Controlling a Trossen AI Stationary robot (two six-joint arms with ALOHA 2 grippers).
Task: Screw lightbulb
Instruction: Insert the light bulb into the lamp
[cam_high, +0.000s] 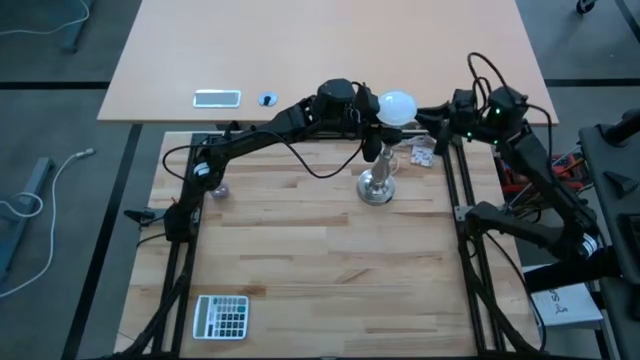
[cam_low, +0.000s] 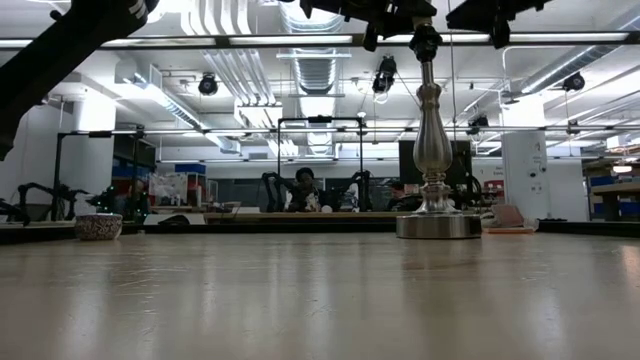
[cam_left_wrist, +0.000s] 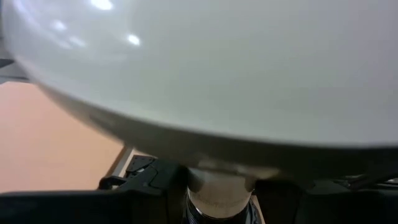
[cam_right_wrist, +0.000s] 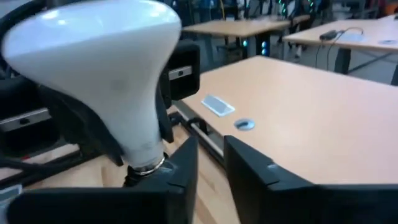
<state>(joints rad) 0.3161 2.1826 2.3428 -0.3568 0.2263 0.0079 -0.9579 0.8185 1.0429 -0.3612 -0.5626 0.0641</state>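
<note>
The white frosted lightbulb (cam_high: 397, 105) stands upright, globe up, above the top (cam_low: 425, 40) of the silver stand (cam_high: 378, 186), which rests on its round base. It fills the left wrist view (cam_left_wrist: 205, 68) and is out of the low view. Whether its grey screw base (cam_right_wrist: 147, 163) sits in the stand's dark top, I cannot tell. My left gripper (cam_high: 372, 125) reaches in from the left and is shut on the bulb. My right gripper (cam_right_wrist: 211, 171) is open and empty, close beside the bulb's base on its right. The bulb is outside the gap. My left gripper pinches the bulb's tapered neck (cam_left_wrist: 219, 182) between its two fingers (cam_left_wrist: 152, 183), just above the screw base. The fingers come about level from the table's left side. The bulb stands upright in the hold, globe up, high above the table.
A calculator (cam_high: 221, 316) lies at the near left. A small bowl (cam_low: 98, 226) sits at the left and a small packet (cam_high: 421, 155) right of the stand. A tan desk (cam_high: 320, 50) adjoins the far edge. A person (cam_low: 305, 188) sits far behind.
</note>
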